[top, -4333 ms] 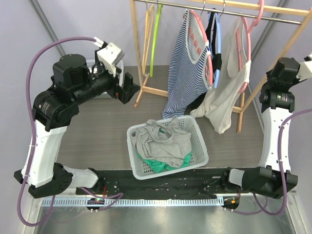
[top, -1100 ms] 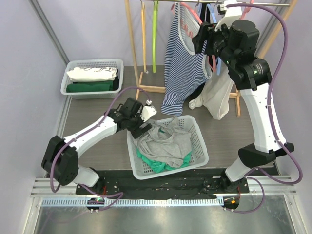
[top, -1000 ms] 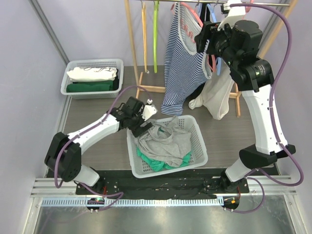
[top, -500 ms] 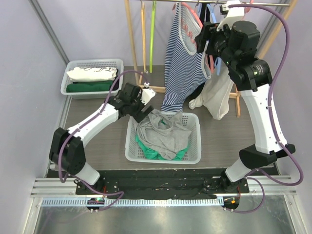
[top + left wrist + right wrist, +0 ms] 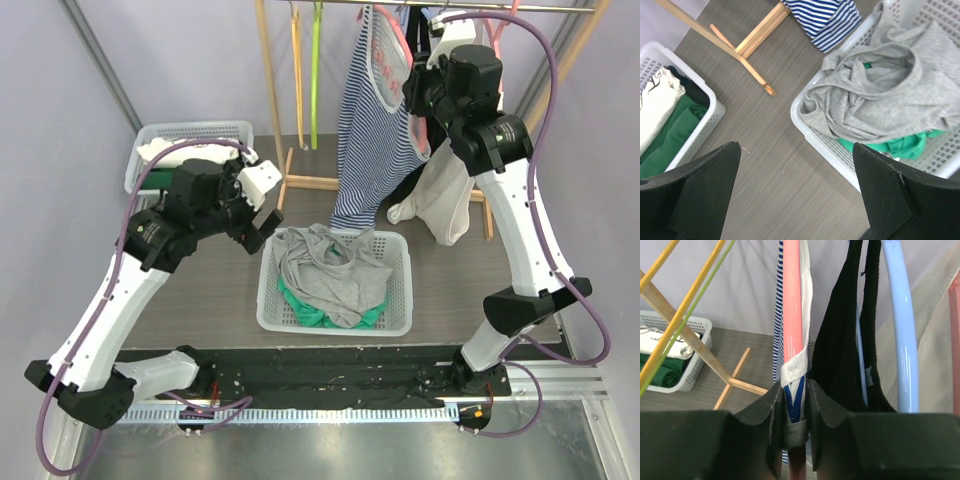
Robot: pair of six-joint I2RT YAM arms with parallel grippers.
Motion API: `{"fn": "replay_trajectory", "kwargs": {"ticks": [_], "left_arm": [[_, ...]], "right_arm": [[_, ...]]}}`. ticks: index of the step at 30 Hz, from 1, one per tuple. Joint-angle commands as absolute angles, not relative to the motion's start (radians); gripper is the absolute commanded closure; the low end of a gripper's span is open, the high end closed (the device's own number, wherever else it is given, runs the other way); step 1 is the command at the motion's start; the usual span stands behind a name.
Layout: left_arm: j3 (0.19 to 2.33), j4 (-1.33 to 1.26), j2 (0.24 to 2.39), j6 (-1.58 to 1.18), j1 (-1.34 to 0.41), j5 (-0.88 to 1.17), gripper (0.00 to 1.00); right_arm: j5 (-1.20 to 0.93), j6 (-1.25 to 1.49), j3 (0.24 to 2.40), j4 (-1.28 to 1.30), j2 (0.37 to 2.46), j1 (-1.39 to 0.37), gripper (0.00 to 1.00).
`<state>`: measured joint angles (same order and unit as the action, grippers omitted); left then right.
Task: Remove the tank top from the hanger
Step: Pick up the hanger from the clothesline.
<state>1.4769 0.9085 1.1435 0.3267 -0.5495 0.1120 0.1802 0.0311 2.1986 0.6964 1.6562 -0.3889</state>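
From above, a blue-and-white striped tank top [image 5: 370,140] hangs on a pink plastic hanger [image 5: 393,32] at the top of a wooden clothes rack [image 5: 268,90], its hem just above the far rim of a white plastic laundry basket [image 5: 268,310]. The right gripper [image 5: 412,95] is raised to the hanger's shoulder, at the tank top's strap. The left gripper [image 5: 258,232] hangs just beside the basket's left far corner, touching nothing. The basket holds a crumpled grey garment [image 5: 320,265] over green cloth [image 5: 330,312]. A smaller white basket [image 5: 190,128] of folded clothes sits at the far left, and a cream garment [image 5: 445,200] hangs to the right of the tank top.

In the left wrist view, the two dark fingers [image 5: 705,190] stand wide apart with nothing between them, above the grey wood-grain floor [image 5: 765,190] and the basket's corner.

In the right wrist view, the jaws are pinched onto the white-trimmed strap, with the hanger's arm inside it. A black garment [image 5: 840,340] on a light blue hanger [image 5: 897,330] hangs just beside it.
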Motion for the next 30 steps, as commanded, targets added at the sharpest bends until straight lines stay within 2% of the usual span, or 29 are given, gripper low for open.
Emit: {"fn": "replay_trajectory", "kwargs": {"ticks": [1, 2, 4, 14, 30], "left_arm": [[1.552, 1.048, 1.141, 0.321, -0.551, 0.178, 0.0], [1.561, 1.051, 1.14, 0.318, -0.551, 0.184, 0.0], [1.585, 1.055, 1.138, 0.31, -0.551, 0.186, 0.0], [1.617, 1.048, 1.112, 0.282, -0.551, 0.156, 0.0], [1.555, 1.011, 1.101, 0.287, -0.551, 0.13, 0.0]], "right_arm": [[0.167, 0.037, 2.209, 0.658, 1.643, -0.391, 0.81], [0.164, 0.035, 2.207, 0.655, 1.643, -0.391, 0.92], [0.146, 0.034, 2.195, 0.632, 1.634, -0.391, 0.99], [0.129, -0.035, 2.011, 0.353, 1.531, -0.393, 0.99], [0.196, -0.049, 1.905, 0.057, 1.479, -0.397, 0.99]]}}
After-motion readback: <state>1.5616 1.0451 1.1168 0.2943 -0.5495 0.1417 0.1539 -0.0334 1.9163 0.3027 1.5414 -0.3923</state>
